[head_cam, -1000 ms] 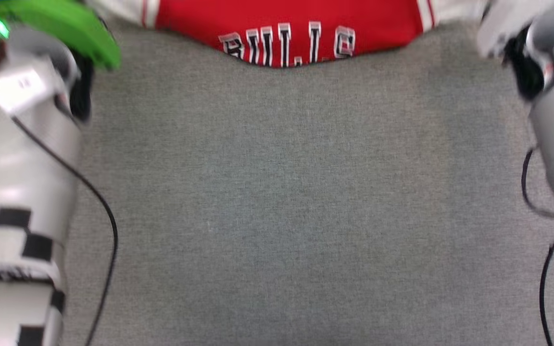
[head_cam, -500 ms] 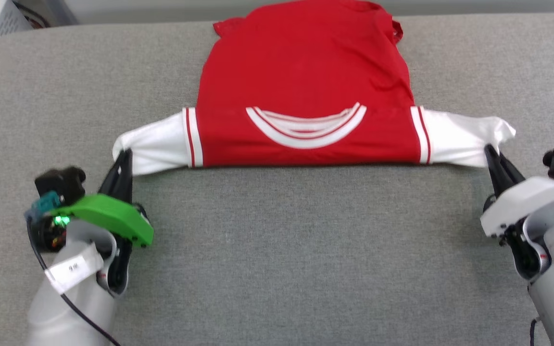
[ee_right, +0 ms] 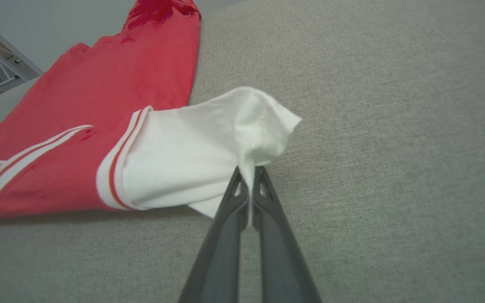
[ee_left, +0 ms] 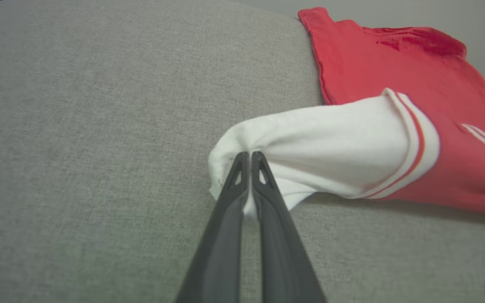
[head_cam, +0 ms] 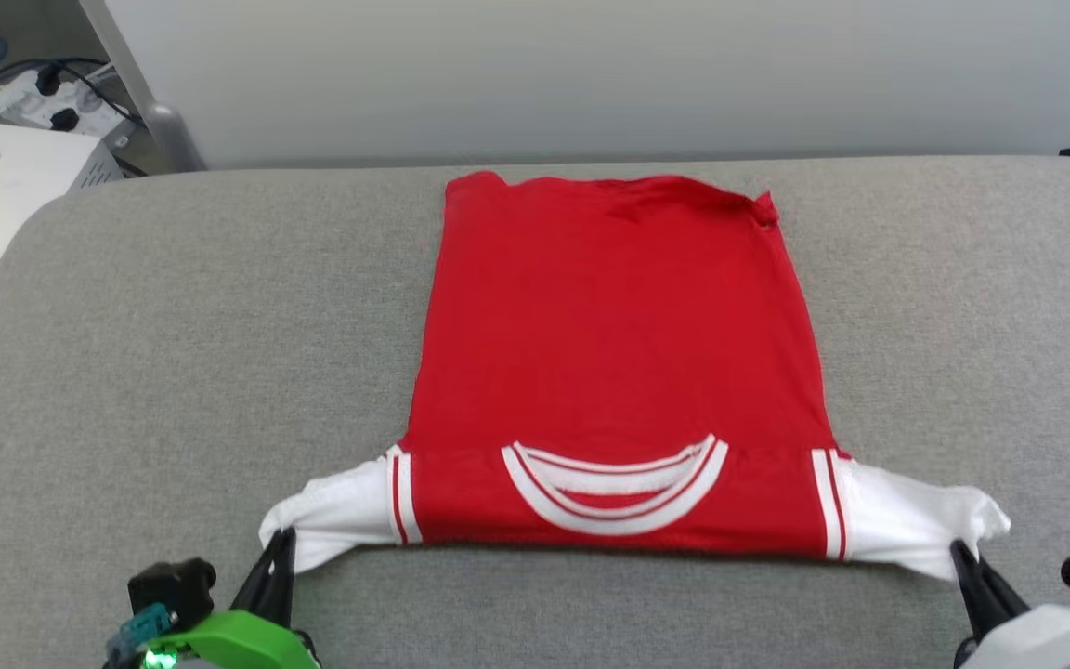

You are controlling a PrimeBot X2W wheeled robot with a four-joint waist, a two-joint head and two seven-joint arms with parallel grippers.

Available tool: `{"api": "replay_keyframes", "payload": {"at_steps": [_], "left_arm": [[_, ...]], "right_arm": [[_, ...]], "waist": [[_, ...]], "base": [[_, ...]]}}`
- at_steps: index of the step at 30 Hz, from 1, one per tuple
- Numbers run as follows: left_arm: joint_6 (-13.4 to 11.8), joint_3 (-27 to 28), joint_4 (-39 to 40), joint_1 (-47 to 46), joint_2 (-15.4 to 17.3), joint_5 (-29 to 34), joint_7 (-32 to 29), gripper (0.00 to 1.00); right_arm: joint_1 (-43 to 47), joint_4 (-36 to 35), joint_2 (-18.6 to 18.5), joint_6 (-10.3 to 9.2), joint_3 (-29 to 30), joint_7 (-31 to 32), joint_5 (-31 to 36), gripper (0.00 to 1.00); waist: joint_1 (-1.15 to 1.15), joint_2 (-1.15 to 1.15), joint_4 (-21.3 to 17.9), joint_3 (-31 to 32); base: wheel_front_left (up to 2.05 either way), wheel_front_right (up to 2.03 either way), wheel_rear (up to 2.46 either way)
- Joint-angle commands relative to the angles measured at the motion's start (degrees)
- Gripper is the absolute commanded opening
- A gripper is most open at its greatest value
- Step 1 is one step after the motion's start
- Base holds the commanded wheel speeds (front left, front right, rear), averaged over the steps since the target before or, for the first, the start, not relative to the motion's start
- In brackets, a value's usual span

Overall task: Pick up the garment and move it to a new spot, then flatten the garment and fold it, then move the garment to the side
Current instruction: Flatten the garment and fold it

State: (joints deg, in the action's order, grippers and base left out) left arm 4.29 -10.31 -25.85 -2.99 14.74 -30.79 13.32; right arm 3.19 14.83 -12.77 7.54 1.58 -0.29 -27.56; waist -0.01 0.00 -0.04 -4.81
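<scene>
The garment [head_cam: 619, 334] is a red T-shirt with white sleeves and a striped white collar, spread over the grey cushioned surface [head_cam: 173, 307] with its hem at the far side and its collar toward me. My left gripper [head_cam: 280, 544] is shut on the tip of the white sleeve at the lower left, seen up close in the left wrist view [ee_left: 249, 158]. My right gripper [head_cam: 960, 553] is shut on the other white sleeve at the lower right [ee_right: 249, 172]. Both sleeves are pulled out sideways and lifted slightly. The number and lettering are hidden.
A pale wall [head_cam: 591, 74] rises behind the surface. A white unit with a power strip and cables [head_cam: 43, 93] stands at the far left beyond the surface's rounded corner. Bare grey surface lies on both sides of the garment.
The head camera has tilted up, so the whole picture has shifted down. Both grippers still hold the sleeves; the garment now lies stretched out flat with its plain side up.
</scene>
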Motion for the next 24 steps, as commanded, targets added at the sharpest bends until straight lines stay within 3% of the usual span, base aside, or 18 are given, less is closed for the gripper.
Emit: {"api": "replay_keyframes", "payload": {"at_steps": [1, 7, 9, 10, 11, 18, 24], "left_arm": [[-1.0, 0.07, 1.21, 2.29, 0.45, 0.26, -0.37, 0.0], [-3.76, -0.54, 5.23, 8.16, 1.02, 1.35, -1.28, 0.0], [-4.12, -0.72, 6.18, 8.93, 0.74, 1.31, -1.24, 0.0], [-4.23, -0.88, 6.67, 9.08, 0.58, 1.38, -1.18, 0.0], [-4.32, -1.15, 7.28, 9.14, 0.41, 1.56, -1.08, 0.0], [-4.51, -2.03, 10.28, 8.08, -0.21, 2.24, -0.44, 0.0], [-5.38, -2.57, 13.52, 5.69, -1.02, 3.26, 0.09, 0.0]], "right_arm": [[2.71, -2.29, 0.85, -0.05, 1.33, 1.08, 1.9, 0.0], [11.28, -8.27, 6.52, -0.05, 5.82, 6.81, 9.28, 0.02], [12.27, -8.94, 7.83, -0.05, 6.21, 8.02, 9.6, 0.35], [12.56, -8.92, 8.24, -0.05, 6.2, 8.8, 9.35, 0.46], [12.62, -9.26, 8.57, -0.05, 6.14, 9.01, 9.2, 1.0], [9.17, -12.1, 9.23, -0.05, 8.67, 4.58, 9.06, 1.0], [-3.1, -7.74, 9.53, -0.05, 12.49, 3.13, 10.16, 1.0]], "waist": [[0.01, 0.0, 0.06, 1.54], [0.01, 0.0, 0.33, 2.05], [0.01, 0.0, 0.48, 2.22], [0.01, 0.0, 0.57, 2.28], [0.01, 0.0, 0.71, 2.34], [0.01, 0.0, 1.61, 1.99], [0.01, 0.0, 2.96, -0.1]], "base": [[0.0, 0.0, 0.0], [0.0, 0.0, 0.0], [0.0, 0.0, 0.0], [0.0, 0.0, 0.0], [0.0, 0.0, 0.0], [0.0, 0.0, 0.0], [0.0, 0.0, 0.0]]}}
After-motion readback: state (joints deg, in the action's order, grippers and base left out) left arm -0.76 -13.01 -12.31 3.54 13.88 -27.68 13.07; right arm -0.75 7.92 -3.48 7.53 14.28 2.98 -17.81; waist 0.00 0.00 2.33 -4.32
